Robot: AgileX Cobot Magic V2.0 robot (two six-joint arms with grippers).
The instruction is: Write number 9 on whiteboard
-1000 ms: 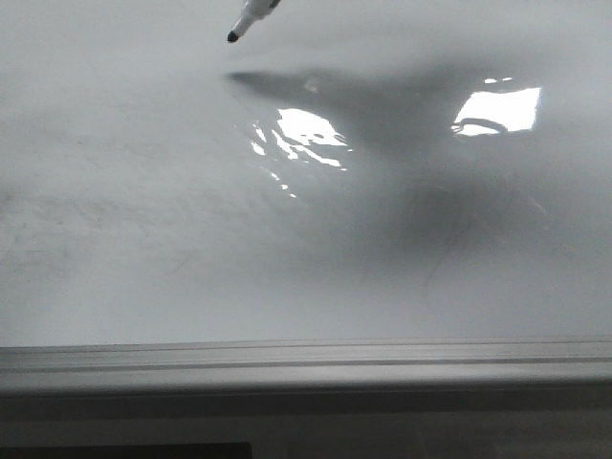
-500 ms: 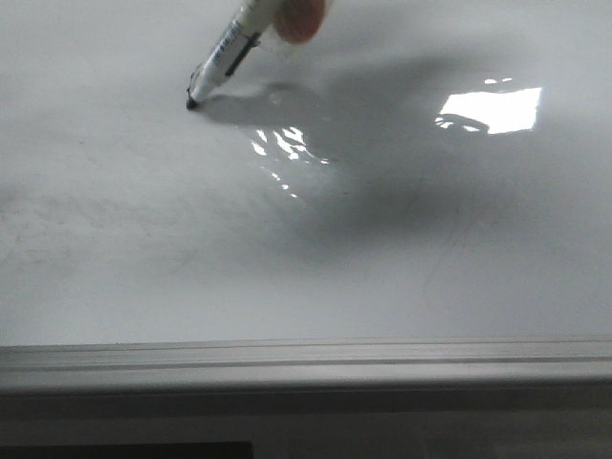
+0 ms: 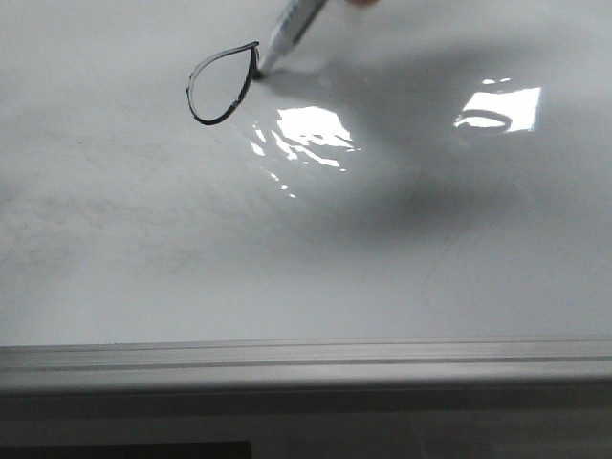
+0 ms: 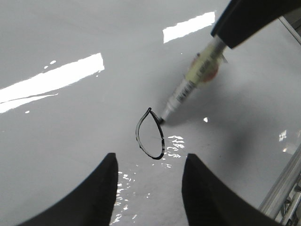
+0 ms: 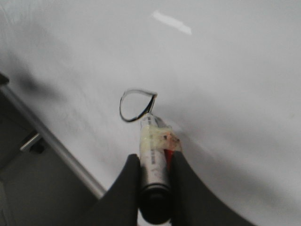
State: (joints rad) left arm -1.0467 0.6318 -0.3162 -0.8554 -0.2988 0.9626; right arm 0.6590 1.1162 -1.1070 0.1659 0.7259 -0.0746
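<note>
The whiteboard (image 3: 316,258) is glossy white with faint smudges and glare. A thin black teardrop loop (image 3: 223,84) of the number 9 is drawn on it, with no stem showing; it also shows in the left wrist view (image 4: 150,134) and the right wrist view (image 5: 136,105). My right gripper (image 5: 154,162) is shut on a white marker (image 5: 153,150), whose tip touches the board at the loop's upper right (image 3: 262,70). The marker also shows in the left wrist view (image 4: 190,87). My left gripper (image 4: 149,162) is open and empty, hovering above the board just short of the loop.
The board's grey aluminium frame edge (image 3: 306,361) runs along the near side, and shows in the left wrist view (image 4: 282,188) and the right wrist view (image 5: 61,150). Bright glare patches (image 3: 497,108) lie on the board right of the loop.
The marker came down onto the board, then drew the teardrop loop from its upper right round the left side and back up to the upper right, where its tip now rests.
</note>
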